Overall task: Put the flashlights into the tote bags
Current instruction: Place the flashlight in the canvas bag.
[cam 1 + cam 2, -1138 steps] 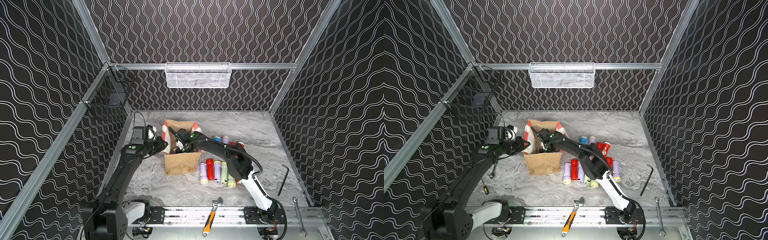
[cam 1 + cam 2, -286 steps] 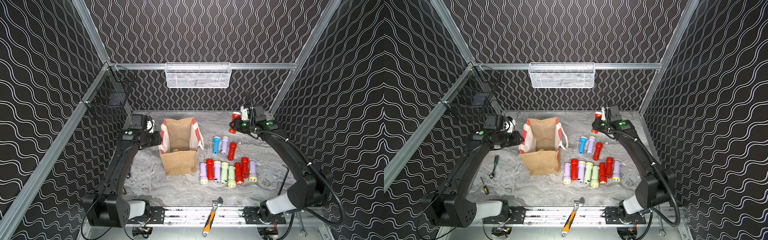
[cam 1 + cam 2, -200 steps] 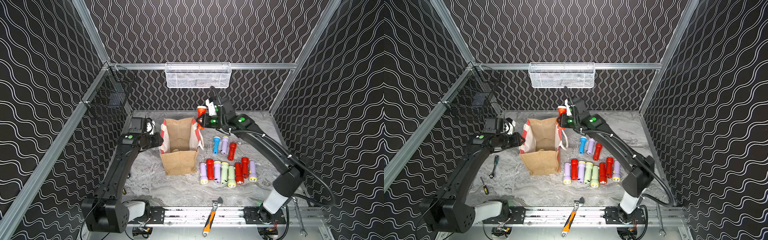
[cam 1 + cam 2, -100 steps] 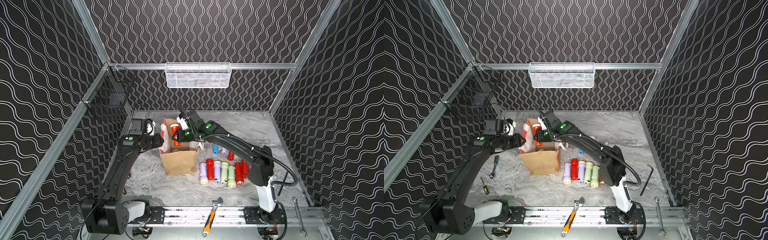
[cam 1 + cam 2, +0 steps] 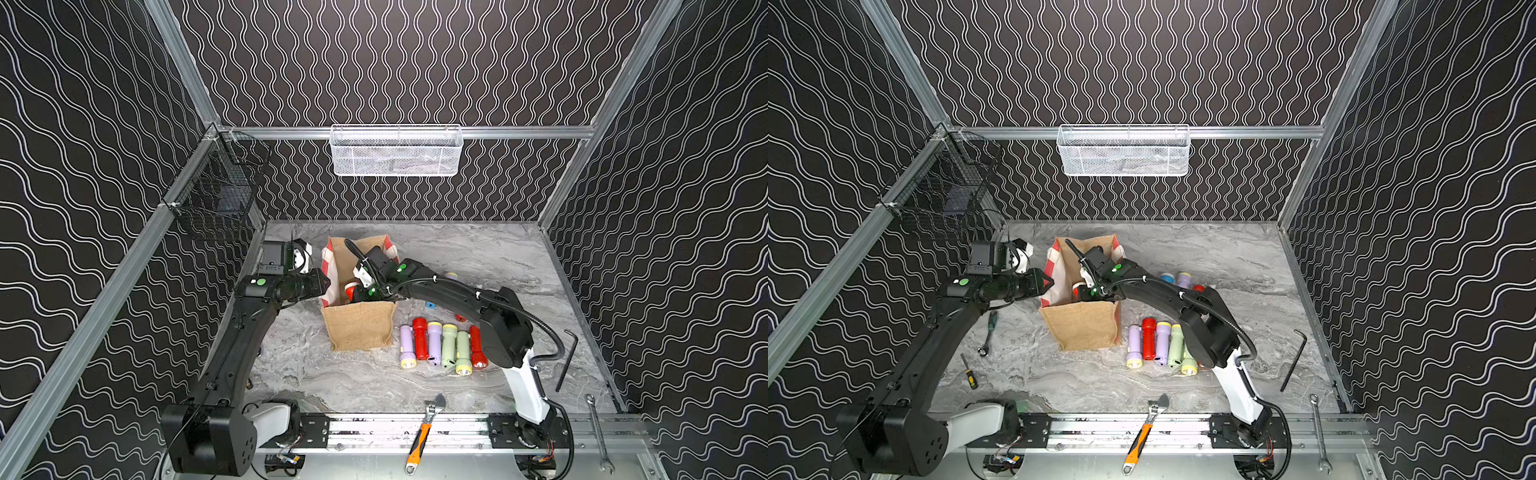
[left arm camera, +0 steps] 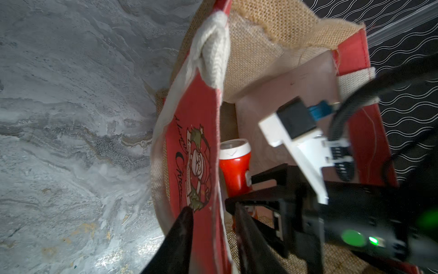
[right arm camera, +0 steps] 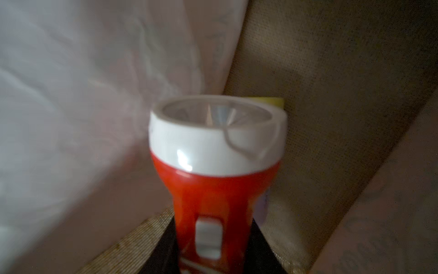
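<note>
The tan jute tote bag (image 5: 359, 326) (image 5: 1086, 328) stands open at mid-table. My left gripper (image 5: 326, 286) (image 6: 213, 237) is part open around its red printed left wall (image 6: 192, 151), one finger outside and one inside. My right gripper (image 5: 365, 291) (image 7: 212, 227) reaches down inside the bag, shut on a red flashlight (image 7: 218, 178) (image 6: 234, 170) with a white head. A lilac flashlight with a yellow head (image 7: 272, 100) lies behind it in the bag. Several flashlights (image 5: 440, 345) (image 5: 1160, 343) lie in a row right of the bag. More flashlights (image 5: 1177, 278) lie behind my right arm.
An orange-handled wrench (image 5: 424, 432) lies on the front rail. A black hex key (image 5: 565, 361) and a spanner (image 5: 598, 432) lie at the right. A green-handled tool (image 5: 988, 332) and a small screwdriver (image 5: 968, 372) lie at the left. A white mesh basket (image 5: 395, 149) and a black wire basket (image 5: 216, 195) hang on the walls.
My right arm swung from the far right across to the bag and lowered the red flashlight inside. The left gripper has opened a little around the bag's wall.
</note>
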Tool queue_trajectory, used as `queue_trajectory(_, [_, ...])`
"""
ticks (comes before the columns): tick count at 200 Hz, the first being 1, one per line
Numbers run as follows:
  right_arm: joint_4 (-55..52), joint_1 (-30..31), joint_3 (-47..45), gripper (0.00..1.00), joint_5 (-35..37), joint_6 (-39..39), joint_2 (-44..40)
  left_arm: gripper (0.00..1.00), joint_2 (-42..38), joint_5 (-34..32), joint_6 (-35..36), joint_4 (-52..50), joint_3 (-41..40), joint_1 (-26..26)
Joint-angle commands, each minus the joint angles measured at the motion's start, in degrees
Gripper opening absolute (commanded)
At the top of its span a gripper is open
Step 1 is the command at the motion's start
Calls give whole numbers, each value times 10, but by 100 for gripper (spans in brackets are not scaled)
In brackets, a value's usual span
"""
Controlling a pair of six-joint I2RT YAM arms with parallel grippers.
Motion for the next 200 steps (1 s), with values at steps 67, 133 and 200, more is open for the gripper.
queue_trajectory(67, [-60, 0, 37, 26, 1, -24, 57, 35, 1, 16, 0, 19, 0, 0])
queue_trajectory(133, [-98, 0, 60, 28, -21, -16, 103, 35, -6, 10, 4, 16, 1, 0])
queue_trajectory(200, [-103, -4, 67, 47, 17, -22, 85, 35, 3, 14, 7, 16, 1, 0])
